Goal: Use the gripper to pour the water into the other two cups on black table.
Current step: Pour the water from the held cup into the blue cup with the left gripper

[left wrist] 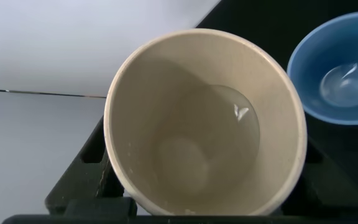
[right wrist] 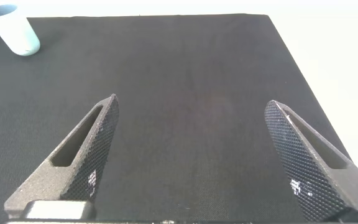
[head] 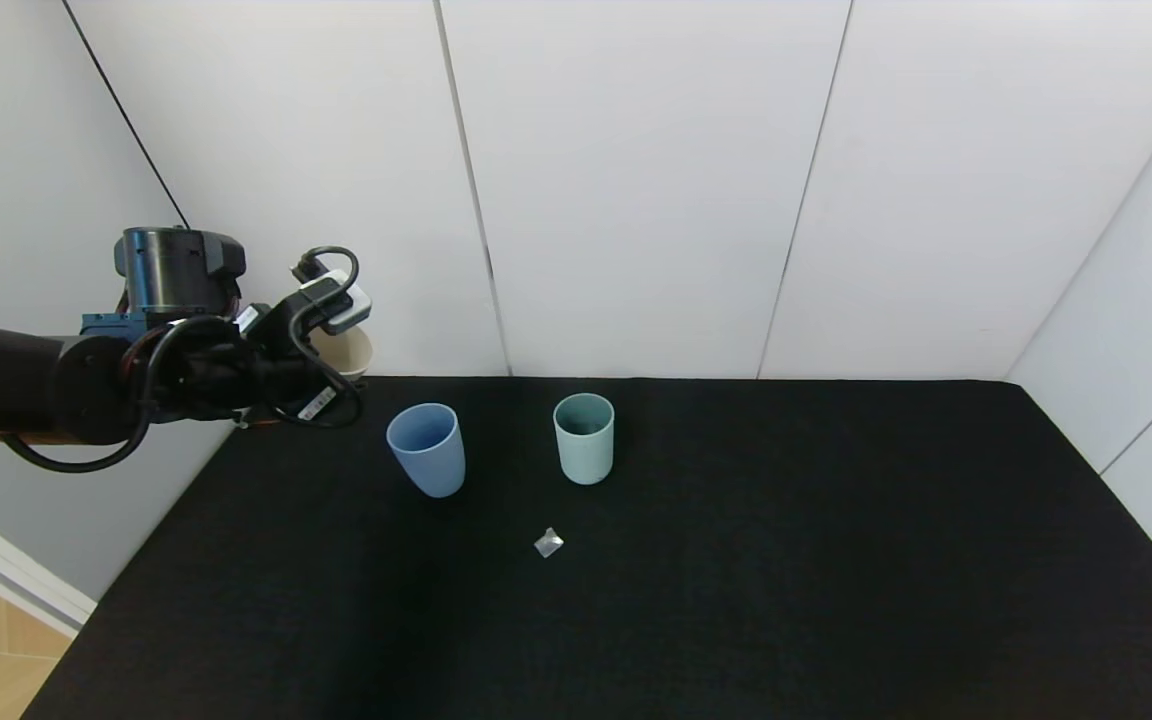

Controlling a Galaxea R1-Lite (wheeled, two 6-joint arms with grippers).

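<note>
Left end effector (head: 331,345) clamped cream cup (left wrist: 205,121) of water beside blue cup (head: 426,449) on desk (head: 736,600); right end effector (right wrist: 191,158) spread apart.

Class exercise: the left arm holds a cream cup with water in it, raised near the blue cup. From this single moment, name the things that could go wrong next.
1. The cream cup is already tilted in the left gripper but sits off to one side of the blue cup, so water might land on the black table.
2. The blue cup already holds some water; pouring everything there may leave the teal cup short.
3. A small crumpled scrap could get wet.
</note>
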